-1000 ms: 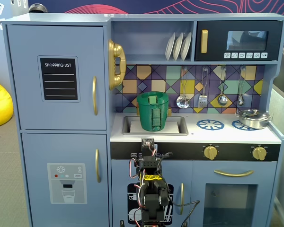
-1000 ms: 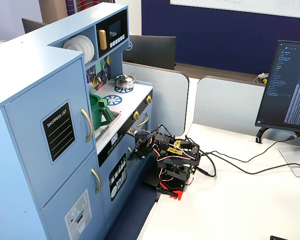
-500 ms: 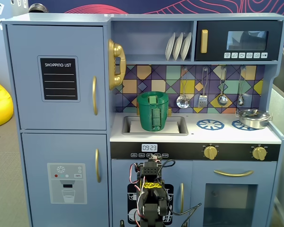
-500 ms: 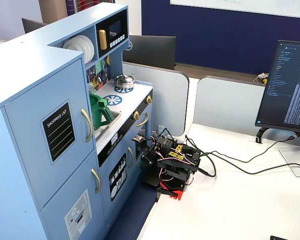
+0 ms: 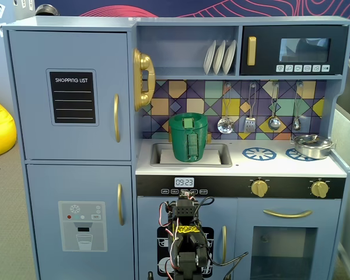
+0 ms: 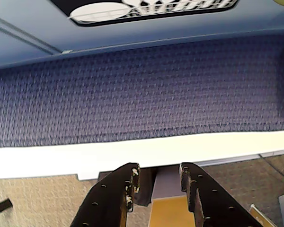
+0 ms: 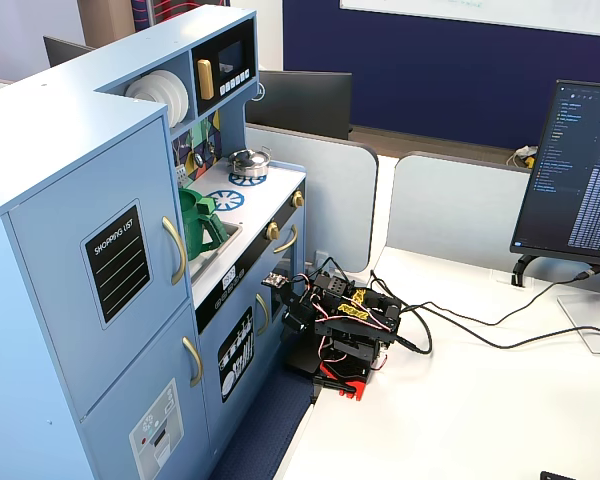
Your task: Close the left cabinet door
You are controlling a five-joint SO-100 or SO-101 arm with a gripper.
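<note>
The left cabinet door (image 5: 70,96) is light blue, with a black "SHOPPING LIST" label and a curved gold handle (image 5: 116,118). It lies flush with the cabinet front, shut, in both fixed views (image 7: 100,270). My arm (image 5: 186,242) sits folded low in front of the lower middle cabinet, well to the right of and below that door; it also shows on the white table (image 7: 345,330). In the wrist view my gripper (image 6: 158,172) points down at the table edge, its jaws parted with nothing between them.
The blue door with the dispenser panel (image 5: 81,224) is below. A green pot (image 5: 188,137) stands in the sink and a gold phone (image 5: 143,79) hangs beside the door. A blue mat (image 6: 142,90) lies before the cabinet. Cables (image 7: 460,335) and a monitor (image 7: 580,170) are on the table.
</note>
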